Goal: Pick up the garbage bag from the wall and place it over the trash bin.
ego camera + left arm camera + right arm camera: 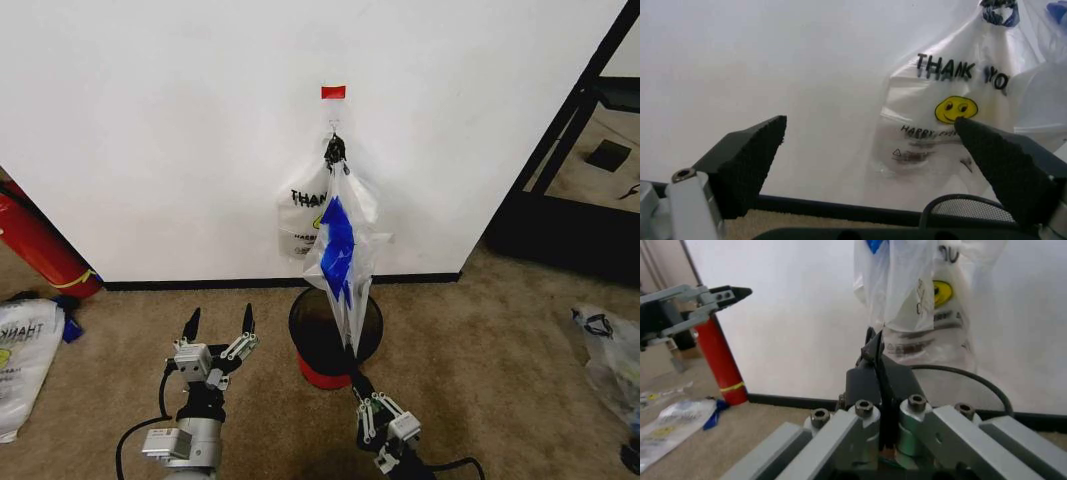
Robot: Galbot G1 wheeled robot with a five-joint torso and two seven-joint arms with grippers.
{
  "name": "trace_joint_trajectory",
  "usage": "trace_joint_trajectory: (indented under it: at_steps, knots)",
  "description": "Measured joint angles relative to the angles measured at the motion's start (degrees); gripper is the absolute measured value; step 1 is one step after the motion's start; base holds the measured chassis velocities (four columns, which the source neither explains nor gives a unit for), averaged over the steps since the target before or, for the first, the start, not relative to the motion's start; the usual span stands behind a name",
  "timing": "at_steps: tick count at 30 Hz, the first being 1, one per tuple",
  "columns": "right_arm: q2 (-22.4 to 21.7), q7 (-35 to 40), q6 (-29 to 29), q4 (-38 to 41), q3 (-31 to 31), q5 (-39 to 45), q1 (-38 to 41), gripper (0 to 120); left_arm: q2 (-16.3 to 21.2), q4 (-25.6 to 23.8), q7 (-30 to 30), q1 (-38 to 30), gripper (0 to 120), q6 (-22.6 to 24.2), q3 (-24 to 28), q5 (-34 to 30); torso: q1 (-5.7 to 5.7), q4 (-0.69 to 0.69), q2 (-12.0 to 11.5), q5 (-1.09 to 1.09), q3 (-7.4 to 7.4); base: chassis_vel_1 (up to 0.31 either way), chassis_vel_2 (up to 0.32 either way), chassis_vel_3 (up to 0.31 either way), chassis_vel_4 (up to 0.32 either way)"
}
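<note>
Both grippers sit low before the wall (180,150): the left gripper (219,322) stands to the left of the trash bin (335,335) with its two black fingers spread wide and nothing between them, and the right gripper (358,382) is at the bin's near rim, its dark pads pressed together on the lowest hanging edge of the garbage bag (338,240). That bag hangs from a small metal hook (333,127) just under a red tape square (333,92) on the white wall. It is thin, translucent white plastic, gathered to a dark knot of handles at the hook and stretching in long creased folds over the mouth of the bin to the right gripper. A bright blue piece (338,245) shows through the front folds, roughly in the middle of its length. Behind that, a flatter white panel carries black "THANK YOU" lettering, and the left wrist view shows a yellow smiley face (955,109) beneath the words with smaller print lower down. The bin is a round black mesh basket on a red base, standing on brown carpet close to the black baseboard (200,284). A red cylinder with a yellow band (40,245) leans at the far left, with another printed bag (25,355) lying on the carpet near it.
</note>
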Motion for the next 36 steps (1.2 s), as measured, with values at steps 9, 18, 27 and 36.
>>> trace_joint_trajectory:
  at_steps: [9, 18, 27, 36]
  knots:
    - [-0.5, 1.1, -1.0, 3.8, 2.7, 1.4, -0.1, 0, 0.0, -0.6, 0.0, 0.3, 99, 0.1, 0.1, 0.2, 0.00, 0.00, 0.0, 0.09, 0.00, 0.000, 0.000, 0.000, 0.000]
    - [-2.6, 2.4, 4.3, 5.9, 7.1, -1.4, -4.0, 0, 0.0, -0.6, 0.0, 0.4, 99, 0.0, 0.1, 0.1, 0.00, 0.00, 0.0, 0.01, 0.00, 0.000, 0.000, 0.000, 0.000]
    - [-3.9, 3.6, 7.2, 4.4, 7.5, -1.9, -4.8, 0, -0.6, -0.9, 0.0, 0.9, 99, -0.2, 0.0, 0.7, 0.00, 0.01, 0.0, 0.01, 0.00, 0.000, 0.000, 0.000, 0.000]
    - [-4.8, 4.4, 10.0, 3.5, 7.9, -2.7, -5.9, 0, -0.7, -0.9, 0.0, 1.0, 99, -0.1, 0.0, 1.0, 0.00, 0.01, 0.0, 0.01, 0.00, 0.000, 0.000, 0.000, 0.000]
